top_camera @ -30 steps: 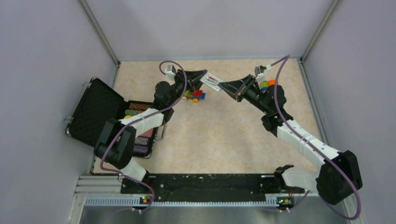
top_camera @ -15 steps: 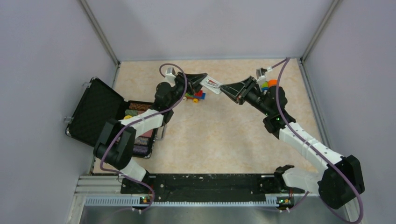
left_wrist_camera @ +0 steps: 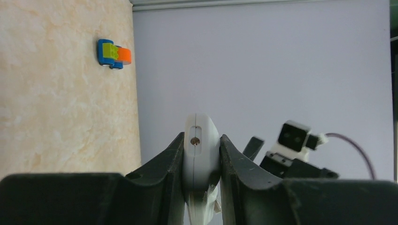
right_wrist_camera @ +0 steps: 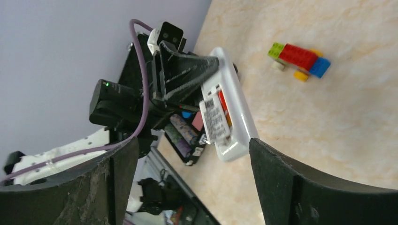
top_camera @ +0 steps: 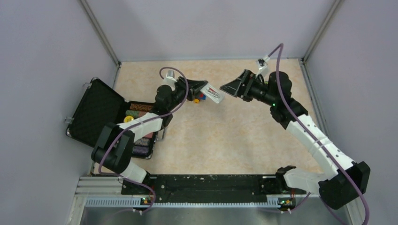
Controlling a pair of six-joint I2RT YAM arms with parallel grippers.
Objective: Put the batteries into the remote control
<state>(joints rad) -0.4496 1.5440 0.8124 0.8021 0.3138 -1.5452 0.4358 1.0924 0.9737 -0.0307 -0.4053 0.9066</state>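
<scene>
My left gripper [top_camera: 199, 88] is shut on the remote control [top_camera: 215, 93], a slim white bar held off the table. In the left wrist view its end [left_wrist_camera: 202, 147] is pinched between the two black fingers. In the right wrist view the remote [right_wrist_camera: 232, 117] shows its open back with a label, and a red-orange battery [right_wrist_camera: 224, 104] lies in the compartment. My right gripper [top_camera: 227, 86] stands open just to the right of the remote, apart from it. Its jaws are spread wide with nothing between them in the right wrist view [right_wrist_camera: 193, 145].
A multicoloured toy brick car [right_wrist_camera: 300, 58] sits on the table behind the remote. An open black case [top_camera: 96, 110] with poker chips stands at the left. A small blue, green and orange toy [left_wrist_camera: 113, 54] lies near the back wall.
My right gripper has opened and drawn back to the right, away from the remote. My left gripper has kept its hold and shifted the remote slightly nearer.
</scene>
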